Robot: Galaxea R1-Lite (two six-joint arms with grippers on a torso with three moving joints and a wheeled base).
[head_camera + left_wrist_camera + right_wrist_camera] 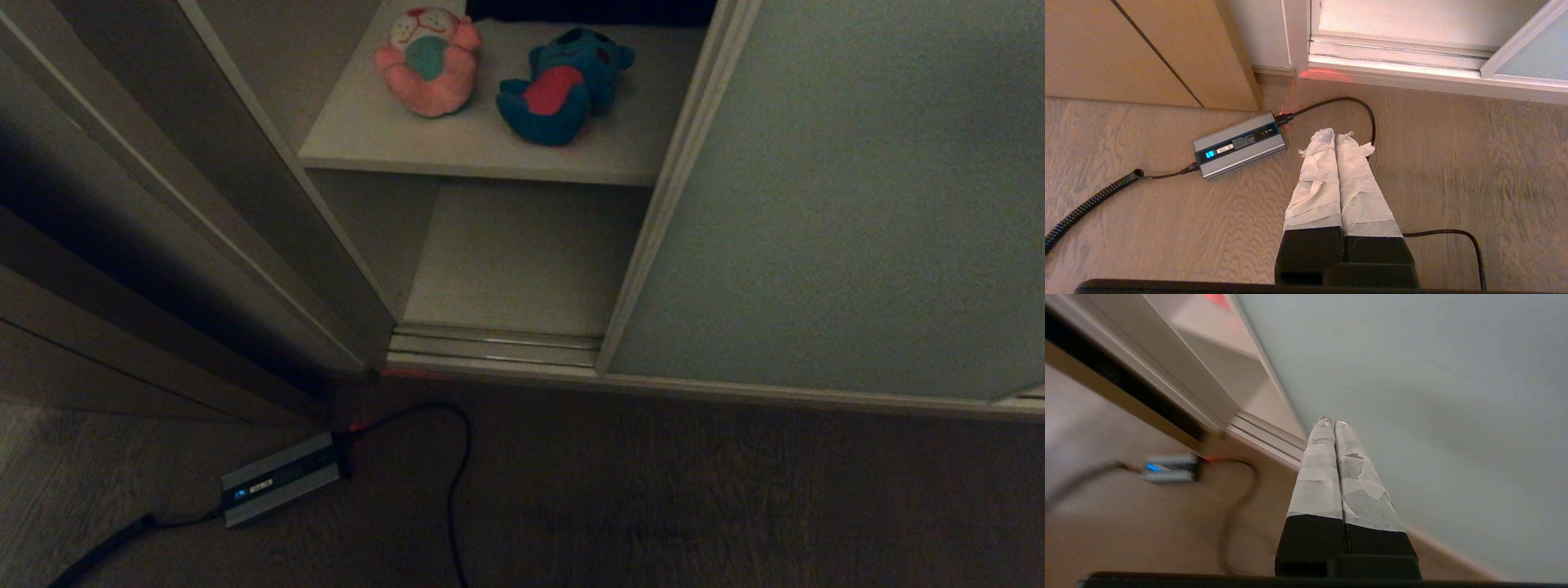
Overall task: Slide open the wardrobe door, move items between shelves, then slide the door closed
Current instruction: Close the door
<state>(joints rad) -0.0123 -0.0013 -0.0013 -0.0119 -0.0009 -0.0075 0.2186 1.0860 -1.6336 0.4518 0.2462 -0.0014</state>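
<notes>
Left gripper (1336, 136) pinched closed, empty, parked over floor. Both plush toys, pink (427, 61) and teal (565, 84), lie on upper shelf (482, 147). Right gripper (1329, 421) closed, empty, nearer: door (1412, 396) edge just beyond tips.

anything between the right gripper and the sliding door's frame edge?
Nothing visible. The right gripper, fingers shut and empty, points at the foot of the pale grey-green sliding wardrobe door, beside its thin cream frame edge. Only bare wood floor lies between. The black cable and grey power brick lie off to the side.
</notes>
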